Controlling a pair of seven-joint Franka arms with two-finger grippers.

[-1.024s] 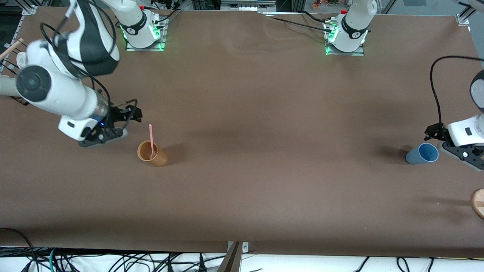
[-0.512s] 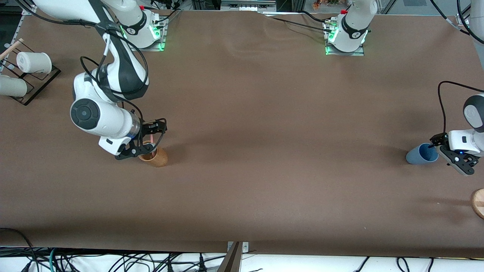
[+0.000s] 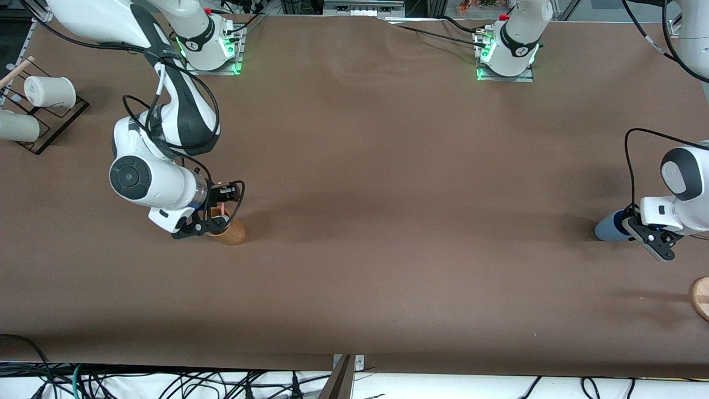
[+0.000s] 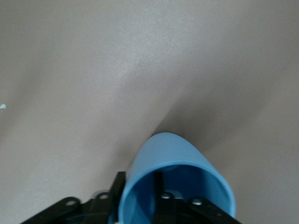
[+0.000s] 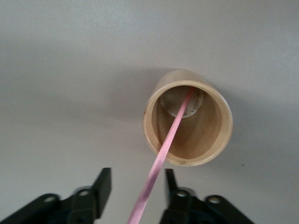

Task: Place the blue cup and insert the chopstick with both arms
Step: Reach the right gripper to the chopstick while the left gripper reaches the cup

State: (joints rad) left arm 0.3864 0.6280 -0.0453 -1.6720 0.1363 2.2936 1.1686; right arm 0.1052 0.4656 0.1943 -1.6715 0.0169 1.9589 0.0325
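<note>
Table (image 3: 388, 221) — plain brown covering, cables (image 3: 166, 382) below

High front camera faced both bases across the whole table (image 3: 388, 166), left wrist camera looked close into the blue cup (image 4: 175, 182), right wrist camera looked close down the chopstick (image 5: 163, 158), each thing shared with the front view.

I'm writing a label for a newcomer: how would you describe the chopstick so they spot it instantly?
Start at the right arm's end of the brown table, where the right gripper hangs over a brown cup. The chopstick is the thin pink stick leaning inside that cup, its upper part rising between the open fingers. Nothing else there is pink or slender.
</note>
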